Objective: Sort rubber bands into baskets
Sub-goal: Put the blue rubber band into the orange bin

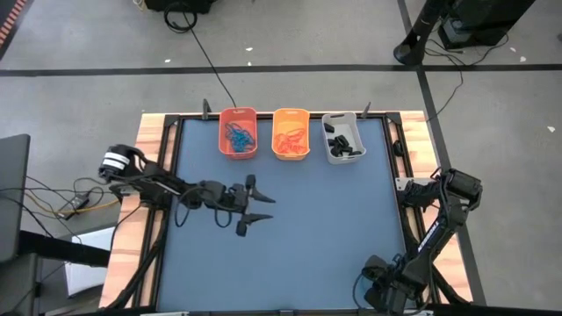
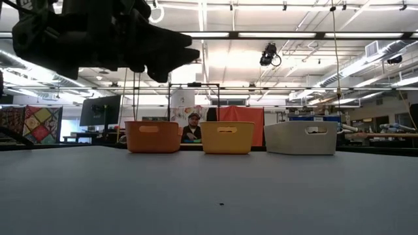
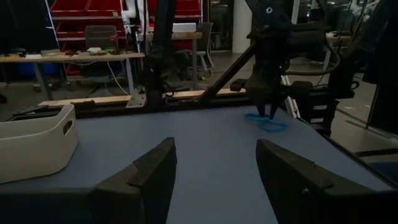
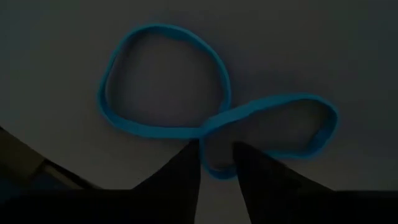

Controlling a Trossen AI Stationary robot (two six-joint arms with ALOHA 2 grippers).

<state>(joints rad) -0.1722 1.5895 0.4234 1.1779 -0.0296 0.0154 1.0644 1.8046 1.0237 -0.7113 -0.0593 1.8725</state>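
Right gripper (image 4: 216, 152) is positioned low over the tabletop (image 1: 307, 228) close to its near right corner. Its jaws stand a narrow gap apart and point down. One strand of a blue rubber band (image 4: 217, 118) runs between the two tips. This band lies flat on the tabletop, twisted into a figure-eight with one larger and one smaller loop. The jaws straddle the smaller loop just beside the crossing point. The frames do not show the strand pinched or lifted.

Left gripper (image 1: 268, 209) hangs above the tabletop left of centre, well apart from the blue rubber band, pointing toward the right edge. Its jaws are partly open with nothing between them.

Three baskets stand in a row along the far edge, close to one another:
- orange basket (image 1: 238, 112), leftmost, containing blue bands (image 1: 237, 136);
- yellow-orange basket (image 1: 291, 111), middle, containing orange bands (image 1: 291, 140);
- grey-white basket (image 1: 339, 117), rightmost, containing chunky black bands (image 1: 344, 145).

All three baskets stand upright with their openings facing up.

Beyond the far edge, in the gap between the orange and yellow-orange baskets as the low view shows it, a person (image 2: 193, 127) is seated in the room behind.
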